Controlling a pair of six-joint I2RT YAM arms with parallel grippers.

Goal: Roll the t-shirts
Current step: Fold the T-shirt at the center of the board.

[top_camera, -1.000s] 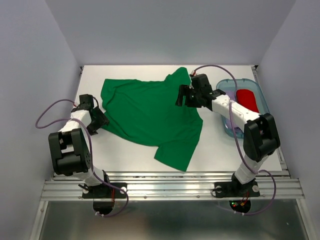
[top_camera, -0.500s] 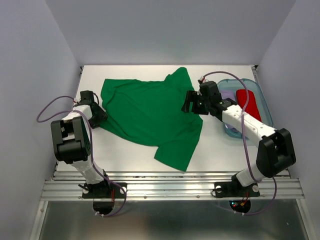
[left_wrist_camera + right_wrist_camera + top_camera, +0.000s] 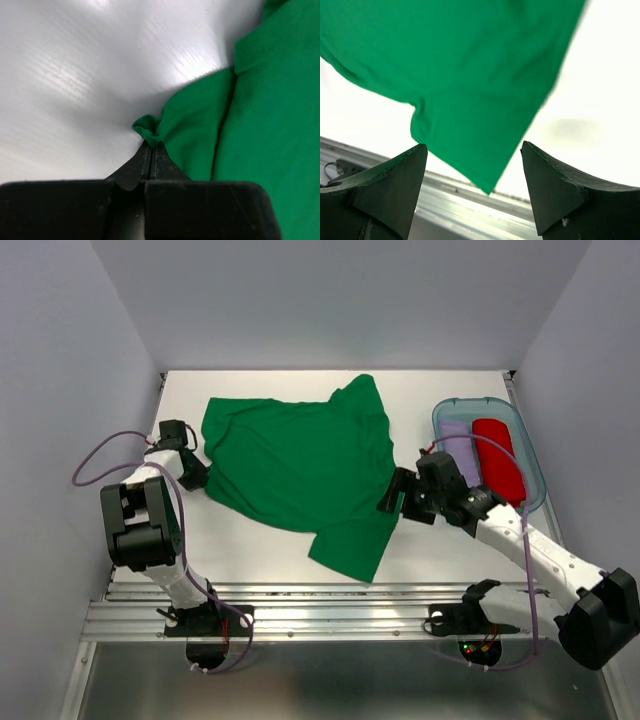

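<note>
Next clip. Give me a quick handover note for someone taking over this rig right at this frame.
Left gripper: shut on the green t-shirt at its left edge, pinching a small fold.
Right gripper: open, empty, above the shirt's near right corner.
Red t-shirt and lilac t-shirt lie in the blue bin, far right.
Done: green shirt spread out on the table.
Left: rolling it; no roll begun.

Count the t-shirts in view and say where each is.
3: the green t-shirt spread on the table, the red t-shirt and the lilac t-shirt side by side in the blue bin. Others may hide beneath.
</note>
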